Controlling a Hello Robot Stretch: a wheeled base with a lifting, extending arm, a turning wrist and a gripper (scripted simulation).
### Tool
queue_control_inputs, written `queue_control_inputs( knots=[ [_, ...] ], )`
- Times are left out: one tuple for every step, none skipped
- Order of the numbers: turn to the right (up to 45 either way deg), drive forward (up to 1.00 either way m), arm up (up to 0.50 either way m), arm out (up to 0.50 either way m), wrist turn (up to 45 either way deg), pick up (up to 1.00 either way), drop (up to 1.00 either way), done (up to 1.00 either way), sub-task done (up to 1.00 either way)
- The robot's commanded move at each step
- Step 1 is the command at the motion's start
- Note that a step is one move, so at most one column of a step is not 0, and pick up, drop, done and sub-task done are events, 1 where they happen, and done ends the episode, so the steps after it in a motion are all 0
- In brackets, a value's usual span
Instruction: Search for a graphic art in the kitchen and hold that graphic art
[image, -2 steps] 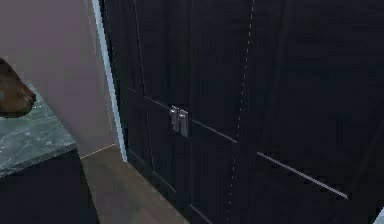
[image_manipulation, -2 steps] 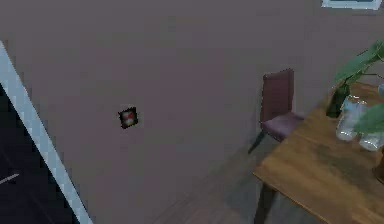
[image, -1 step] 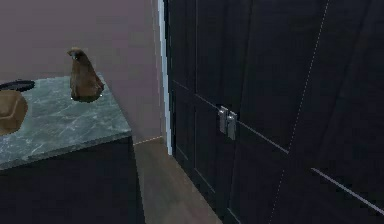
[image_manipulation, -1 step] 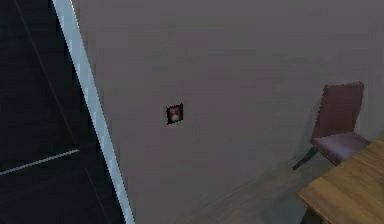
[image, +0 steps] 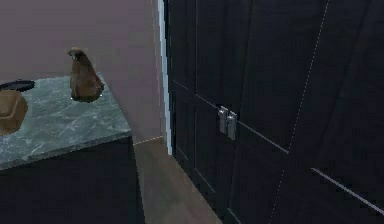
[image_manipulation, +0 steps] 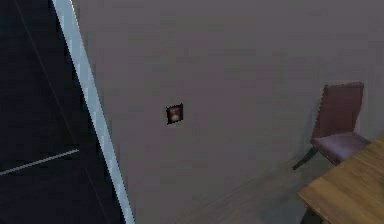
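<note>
1. Pincer: I cannot tell its state.
2. Task's thing: a small dark-framed square (image_manipulation: 175, 113) hangs on the wall (image_manipulation: 250, 60), toward the wall's edge by the pale door trim (image_manipulation: 95, 110). I judge it to be the graphic art.
3. Risk: it lies flat against the wall, so an overlong reach could strike the wall or knock it loose.
4. Risk: the chair (image_manipulation: 340, 120) and wooden bench (image_manipulation: 350, 190) stand close enough to foul a turning base.
5. Risk: a brown figure (image: 85, 75) stands near the far right corner of the marble bench (image: 70, 130), and a careless swing could topple it.
</note>
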Motion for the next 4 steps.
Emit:
queue_control_inputs(
  knots=[
    [0.0, 0.0, 0.38, 0.0, 0.0, 0.0, 0.0, 0.0, 0.0],
    [0.0, 0.0, 0.0, 0.5, 0.0, 0.0, 0.0, 0.0, 0.0],
    [0.0, 0.0, 0.0, 0.0, 45.0, 0.0, 0.0, 0.0, 0.0],
    [0.0, 0.0, 0.0, 0.0, 45.0, 0.0, 0.0, 0.0, 0.0]
  ],
)
